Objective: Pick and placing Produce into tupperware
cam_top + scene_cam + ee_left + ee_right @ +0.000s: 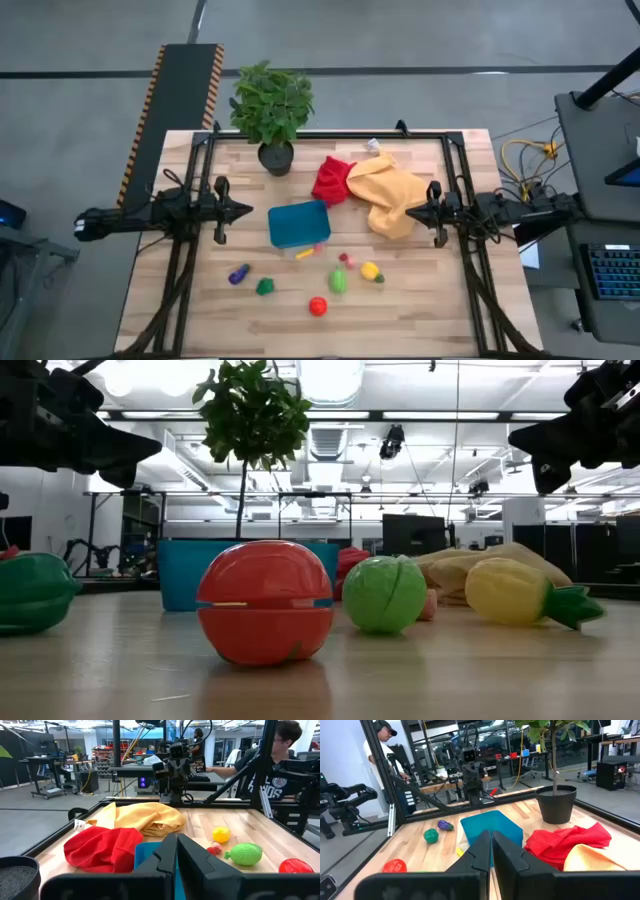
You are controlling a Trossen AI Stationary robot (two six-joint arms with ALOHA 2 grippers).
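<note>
The teal-blue tupperware lies on the table's middle. Toy produce lies on the wood near the front: a purple piece, a dark green piece, a red tomato, a light green piece, a yellow piece and a small red piece. My left gripper hangs shut above the table's left side, left of the tupperware. My right gripper hangs shut above the right side, over the yellow cloth's edge. Both hold nothing.
A potted plant stands at the far middle. A red cloth and a yellow cloth lie crumpled at the far right. A small yellow and pink bit lies by the tupperware's near edge. A person sits beyond the table.
</note>
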